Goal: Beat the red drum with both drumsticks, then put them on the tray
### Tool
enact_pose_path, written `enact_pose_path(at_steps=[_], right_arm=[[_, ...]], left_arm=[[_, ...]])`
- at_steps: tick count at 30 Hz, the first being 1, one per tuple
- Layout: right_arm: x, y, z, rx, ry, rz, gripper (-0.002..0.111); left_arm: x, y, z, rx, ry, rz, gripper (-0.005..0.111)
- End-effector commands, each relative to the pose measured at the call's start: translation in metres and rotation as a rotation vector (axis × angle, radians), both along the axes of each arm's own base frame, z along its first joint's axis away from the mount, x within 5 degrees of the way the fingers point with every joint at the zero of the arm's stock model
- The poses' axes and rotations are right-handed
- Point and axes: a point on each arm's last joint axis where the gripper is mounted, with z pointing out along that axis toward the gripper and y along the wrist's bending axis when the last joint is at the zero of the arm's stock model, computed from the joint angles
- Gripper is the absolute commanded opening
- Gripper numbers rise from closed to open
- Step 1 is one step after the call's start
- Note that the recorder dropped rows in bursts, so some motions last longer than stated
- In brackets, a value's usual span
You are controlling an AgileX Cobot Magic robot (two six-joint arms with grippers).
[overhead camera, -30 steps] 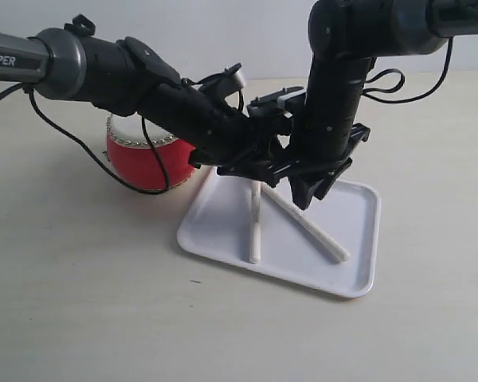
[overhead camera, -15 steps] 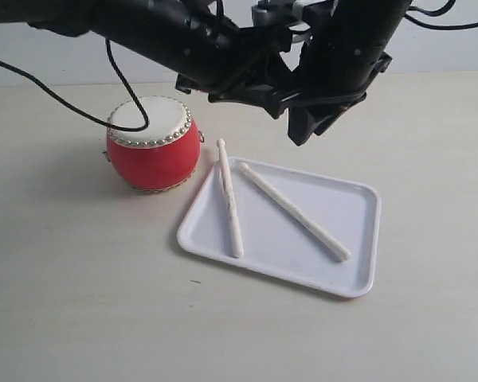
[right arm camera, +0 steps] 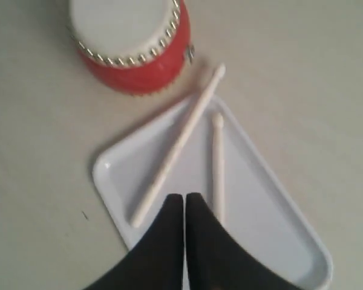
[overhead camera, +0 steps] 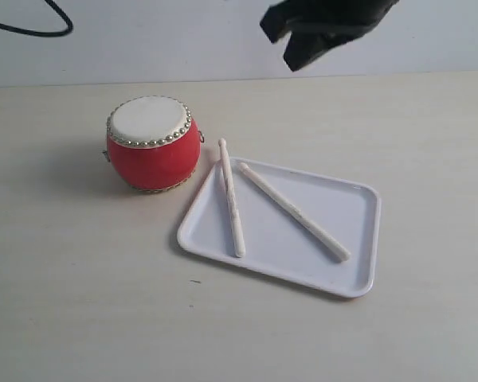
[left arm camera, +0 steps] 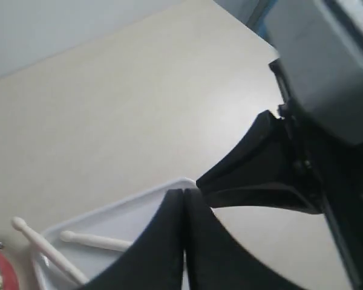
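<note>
While both drumsticks (overhead camera: 295, 213) lie in the white tray (overhead camera: 352, 213), the red drum (overhead camera: 153, 143) stands upright on the table (overhead camera: 64, 302), just off the tray's ten o'clock corner. One stick's tip pokes over the rim near the drum, and the other lies wholly inside. Up high, the left claw (left arm camera: 183, 192) is pinched closed and empty. The right claw (right arm camera: 184, 196) is likewise, fingers pressed together, gripping nothing.

Arms (overhead camera: 334, 20) — now high above the tray (overhead camera: 344, 205)
</note>
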Motion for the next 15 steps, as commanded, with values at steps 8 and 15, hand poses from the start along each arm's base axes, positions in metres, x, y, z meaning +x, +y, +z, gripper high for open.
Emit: enact_pose_path(at_steps=[8, 15], right_arm=[[-0.067, -0.012, 0.101, 0.241, -0.349, 0.043, 0.000], [-0.136, -0.032, 0.156, 0.361, -0.533, 0.058, 0.000]], left_arm=[[-0.077, 0.066, 0.092, 0.041, -0.281, 0.154, 0.000], [-0.155, 0.117, 0.124, -0.064, -0.436, 0.210, 0.000]])
